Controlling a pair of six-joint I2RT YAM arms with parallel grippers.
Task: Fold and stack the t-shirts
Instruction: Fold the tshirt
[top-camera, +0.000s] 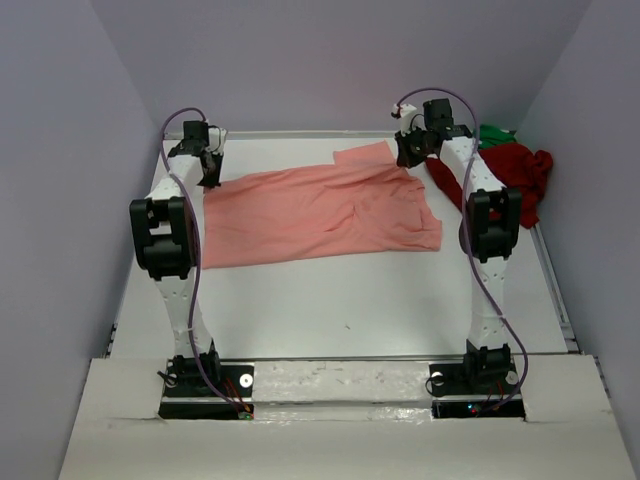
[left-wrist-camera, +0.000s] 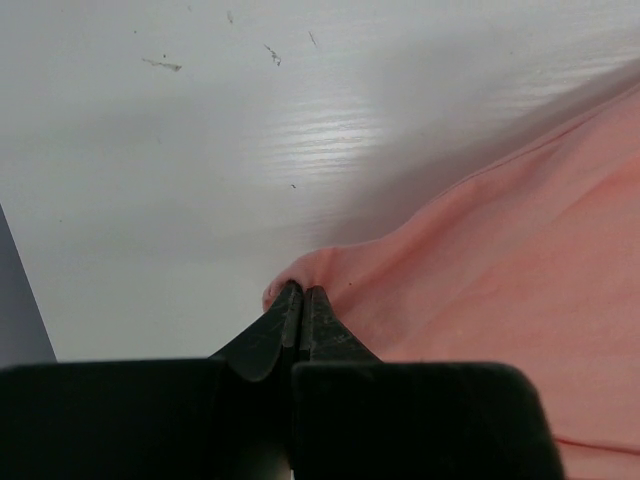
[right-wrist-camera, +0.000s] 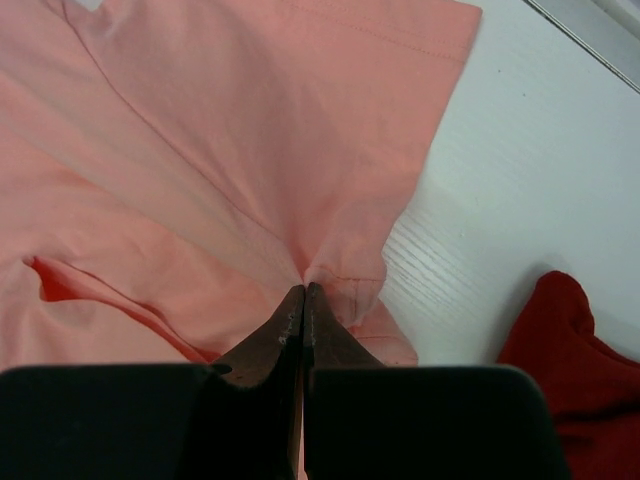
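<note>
The salmon-pink t-shirt (top-camera: 320, 215) lies spread across the far half of the white table. My left gripper (top-camera: 210, 172) is shut on its far left corner; the left wrist view shows the fingertips (left-wrist-camera: 300, 300) pinching a bunched fold of the pink cloth (left-wrist-camera: 500, 240). My right gripper (top-camera: 412, 152) is shut on the shirt's far right part, near the sleeve; the right wrist view shows the cloth (right-wrist-camera: 250, 130) gathered into the closed tips. The dark red t-shirt (top-camera: 515, 175) lies crumpled at the far right and shows in the right wrist view (right-wrist-camera: 570, 350). The bright green t-shirt (top-camera: 495, 133) peeks out behind it.
Grey walls close in the table on the left, back and right. The white table (top-camera: 340, 300) has a raised rail (top-camera: 555, 285) along its right edge. Both arm bases sit at the near edge.
</note>
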